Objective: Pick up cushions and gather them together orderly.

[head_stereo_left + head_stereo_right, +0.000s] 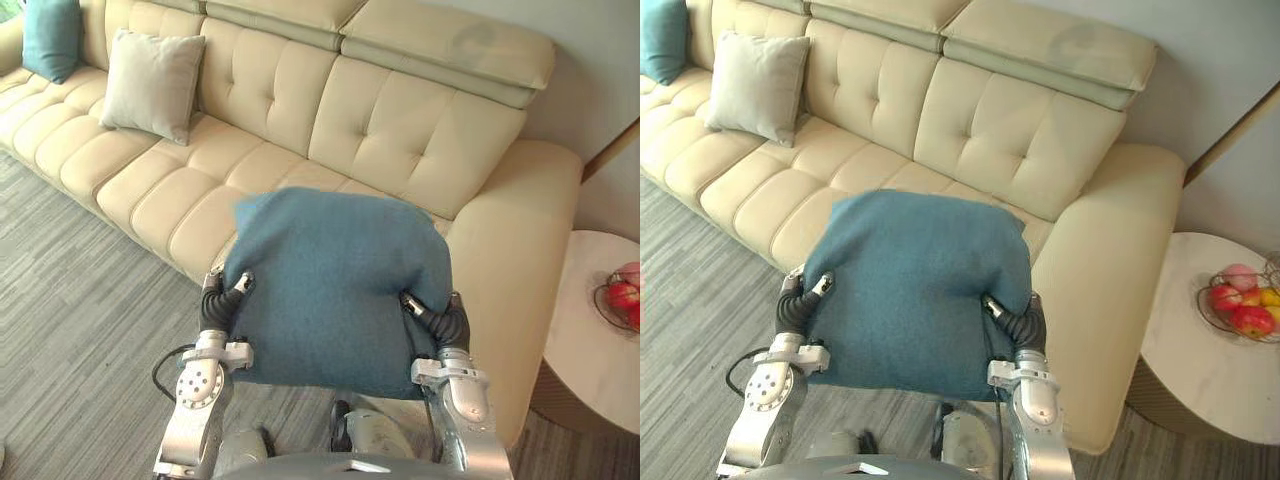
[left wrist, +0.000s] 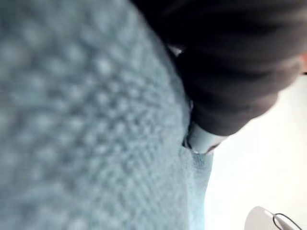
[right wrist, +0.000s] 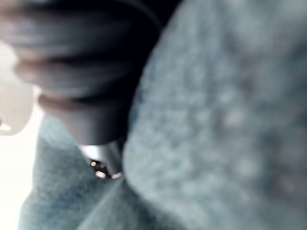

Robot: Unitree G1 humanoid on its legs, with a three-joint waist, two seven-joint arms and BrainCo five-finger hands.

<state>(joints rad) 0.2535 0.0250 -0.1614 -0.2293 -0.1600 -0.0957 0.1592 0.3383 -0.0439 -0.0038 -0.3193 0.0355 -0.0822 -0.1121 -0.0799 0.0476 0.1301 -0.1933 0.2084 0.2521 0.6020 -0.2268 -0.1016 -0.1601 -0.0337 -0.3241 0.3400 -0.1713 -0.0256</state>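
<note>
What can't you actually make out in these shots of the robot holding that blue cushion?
- Left eye view: the blue cushion covers only part of the left robot hand and right robot hand.
- The teal cushion is cut off by the top-left corner.
- The fruit bowl is cut by the right edge.
- Wrist views: the cushion, pressed close, hides what lies beyond it.

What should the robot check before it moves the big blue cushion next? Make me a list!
1. Blue cushion held on both sides: ok. The left robot hand and the right robot hand each press a thumb into an edge.
2. Cushion lifted: ok, it is up in front of the sofa.
3. Gathering spot in sight: ok. The grey cushion and the teal cushion lean at the sofa's far left.
4. Fruit bowl out of the way: ok, it sits on the side table, off to the right.
5. Spot right below the cushion: cannot tell, the cushion hides it.
</note>
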